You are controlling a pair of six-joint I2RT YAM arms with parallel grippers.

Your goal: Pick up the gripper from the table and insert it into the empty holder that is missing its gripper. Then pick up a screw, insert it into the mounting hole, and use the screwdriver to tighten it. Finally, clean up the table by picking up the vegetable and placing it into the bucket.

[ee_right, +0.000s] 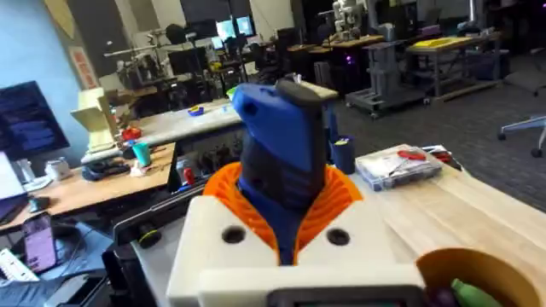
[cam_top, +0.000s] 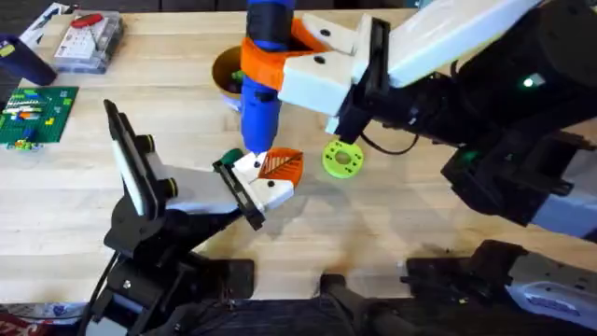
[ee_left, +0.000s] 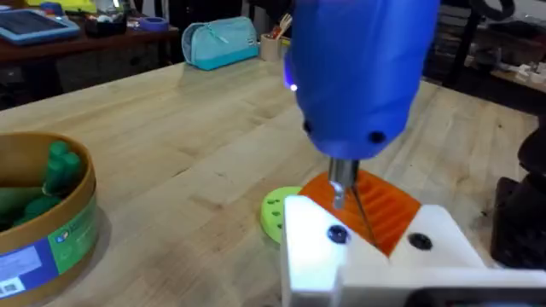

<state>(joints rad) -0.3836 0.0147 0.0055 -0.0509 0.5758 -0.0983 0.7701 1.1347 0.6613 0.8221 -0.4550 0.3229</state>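
Note:
My right gripper (cam_top: pixel 269 67) is shut on the blue screwdriver (cam_top: pixel 261 103), which stands upright, bit down. Its white fingers with orange pads (ee_right: pixel 341 200) clamp the screwdriver (ee_right: pixel 281 162). The bit (ee_left: pixel 339 186) hangs just above the white holder (ee_left: pixel 341 256) at the end of my left arm, over a dark round spot (ee_left: pixel 337 234). The orange ribbed pads sit in that holder (cam_top: pixel 256 182). The left gripper (cam_top: pixel 270 177) is this same unit. The tan bucket (ee_left: pixel 60 230) stands apart on the table (ee_left: pixel 196 128) with a green vegetable (ee_left: pixel 55 166) inside.
A lime-green ring disc (cam_top: pixel 342 157) lies just right of the holder. A clear parts box (cam_top: pixel 89 42) and a green studded plate (cam_top: pixel 37 114) sit at the far left. The bucket (cam_top: pixel 227 70) is behind the screwdriver. A teal pouch (ee_left: pixel 220 43) rests near the table's far edge.

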